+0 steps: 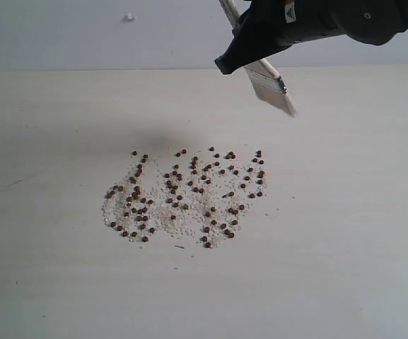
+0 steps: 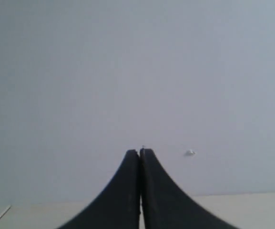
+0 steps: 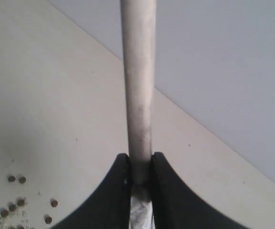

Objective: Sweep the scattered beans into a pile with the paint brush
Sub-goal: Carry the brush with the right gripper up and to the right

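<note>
Beans: dozens of small reddish-brown beans lie spread over a broad patch in the middle of the bench, mingled with fine whitish grains. Most sit apart from one another or in loose clusters. In the exterior view the grains lie thickest toward the left side of the patch. A few beans at the edge of the patch also show in the right wrist view.

Paint brush: held by the right gripper, which is clenched on the pale handle. In the exterior view the brush hangs tilted. The handle runs up and to the left out of the picture, and the silver band and white bristles point down and to the right. The brush sits beyond the bean patch, on the wall side and toward the right, well apart from the nearest beans. The bristle tips are clear above the bench. The right wrist view confirms the grip: the handle passes between the two black fingers, which press it from both sides. The metal band is just visible in the gap behind them.

Left gripper: clenched, with its fingers pressed flat together and nothing between them. It faces the pale grey wall, where one small white speck shows. A strip of the bench is visible at the foot of the wall.
</note>
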{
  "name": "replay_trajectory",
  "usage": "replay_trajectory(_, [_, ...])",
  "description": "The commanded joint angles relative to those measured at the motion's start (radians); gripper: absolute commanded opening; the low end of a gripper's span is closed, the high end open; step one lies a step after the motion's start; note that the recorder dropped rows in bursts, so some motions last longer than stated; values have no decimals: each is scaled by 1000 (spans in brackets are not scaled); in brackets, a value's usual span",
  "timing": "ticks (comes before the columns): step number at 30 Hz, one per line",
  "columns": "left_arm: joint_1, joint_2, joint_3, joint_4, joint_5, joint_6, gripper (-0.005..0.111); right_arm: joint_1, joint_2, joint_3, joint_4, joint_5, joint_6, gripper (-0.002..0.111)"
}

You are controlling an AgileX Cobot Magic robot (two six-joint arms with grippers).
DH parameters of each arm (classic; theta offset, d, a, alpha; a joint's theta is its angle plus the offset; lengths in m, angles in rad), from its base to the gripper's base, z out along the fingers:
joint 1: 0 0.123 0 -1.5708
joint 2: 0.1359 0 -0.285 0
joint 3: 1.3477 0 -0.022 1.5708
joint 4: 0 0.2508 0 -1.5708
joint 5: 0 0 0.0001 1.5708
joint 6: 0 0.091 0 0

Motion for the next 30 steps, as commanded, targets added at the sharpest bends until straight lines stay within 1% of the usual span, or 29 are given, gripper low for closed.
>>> replay_trajectory(1, [-5,-190,7,-166,128,126,0,-1,-28,1,16,38,-25,0])
replay_trajectory(3, [-5,-270,9,-217,202,169,0,-1,-40,1,20,36,-25,0])
replay_trajectory(6, [-5,-444,31,-268,320,197,0,-1,-82,1,22,20,-25,0])
replay_trajectory(8, [-2,-445,31,-298,410,237,0,-1,-98,1,22,20,-23,0])
replay_trajectory(11, [-3,-445,31,-313,466,237,0,-1,-139,1,42,20,-26,0])
replay_trajectory(13, [-3,-444,31,-313,565,237,0,-1,-201,1,48,38,-19,0])
replay_trajectory(14, [-3,-444,31,-313,586,237,0,-1,-220,1,50,50,-10,0])
replay_trajectory(16, [-3,-444,31,-302,655,237,0,-1,-274,11,50,80,0,0])
replay_trajectory(18, [-3,-444,31,-219,708,276,0,-1,-346,64,50,65,17,0])
replay_trajectory(19, [-3,-444,31,-211,740,274,0,-1,-396,123,46,21,30,0])
replay_trajectory(20, [-3,-444,31,-200,742,274,0,-1,-440,177,46,-34,42,0])
replay_trajectory(22, [-3,-444,31,-184,735,281,0,-1,-586,375,46,-277,54,0])
replay_trajectory(24, [-3,-444,31,-112,740,280,0,-3,-643,507,52,-417,47,0])
replay_trajectory(25, [-3,-444,31,-92,740,280,0,-6,-645,530,70,-424,17,0])
replay_trajectory(26, [-3,-444,31,-78,742,280,0,-13,-643,543,109,-426,-26,0])
replay_trajectory(30, [-3,-444,31,-69,754,280,0,-50,-565,609,447,-581,-291,0])
